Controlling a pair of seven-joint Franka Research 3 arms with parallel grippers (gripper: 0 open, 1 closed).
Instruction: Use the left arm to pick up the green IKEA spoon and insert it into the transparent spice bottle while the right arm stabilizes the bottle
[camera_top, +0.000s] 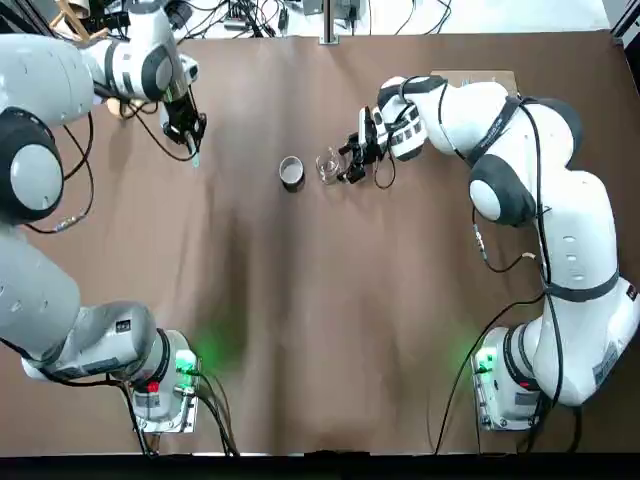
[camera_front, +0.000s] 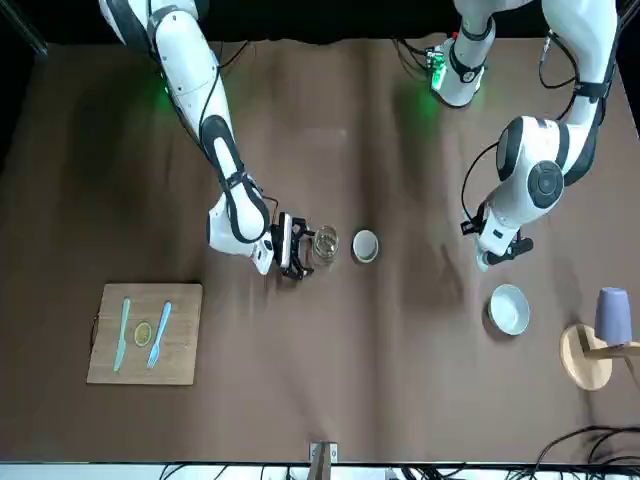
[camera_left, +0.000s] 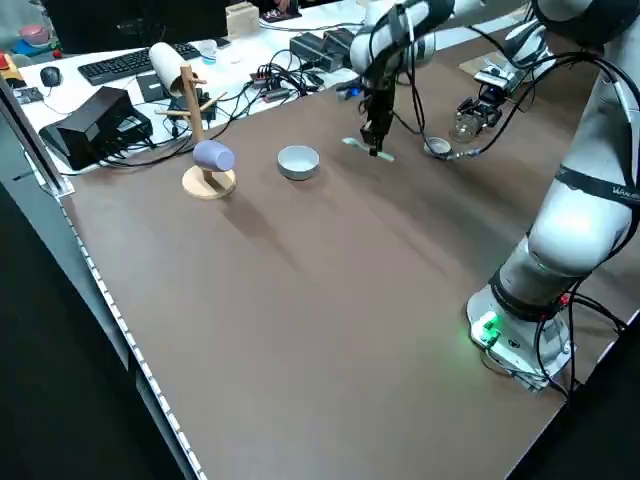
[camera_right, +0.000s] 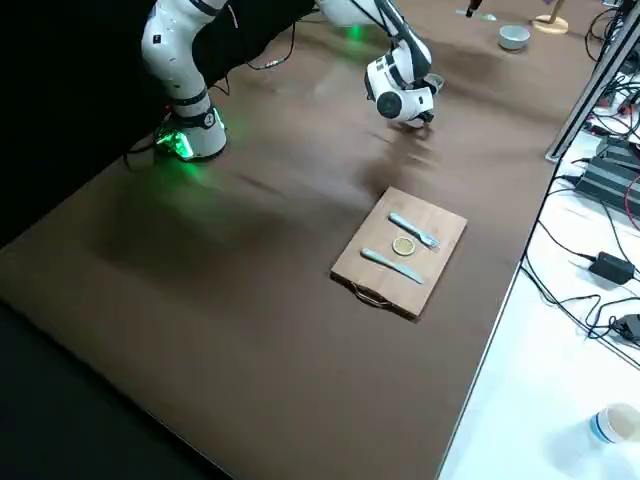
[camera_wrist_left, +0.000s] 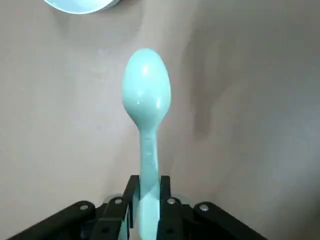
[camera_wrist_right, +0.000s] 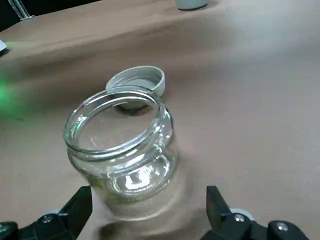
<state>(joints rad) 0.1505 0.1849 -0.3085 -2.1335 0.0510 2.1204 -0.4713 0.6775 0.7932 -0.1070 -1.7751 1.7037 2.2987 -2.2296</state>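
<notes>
brown table (camera_top: 330, 330) — jar (camera_top: 328, 165), cap (camera_top: 291, 172), bowl (camera_front: 508, 309)

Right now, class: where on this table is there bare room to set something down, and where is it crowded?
Bare: the wide near half of the table between the two arm bases. Crowded: the centre, where the right gripper flanks the spice bottle beside the cap, and the far-left corner around the bowl, where the left gripper holds the spoon.
</notes>
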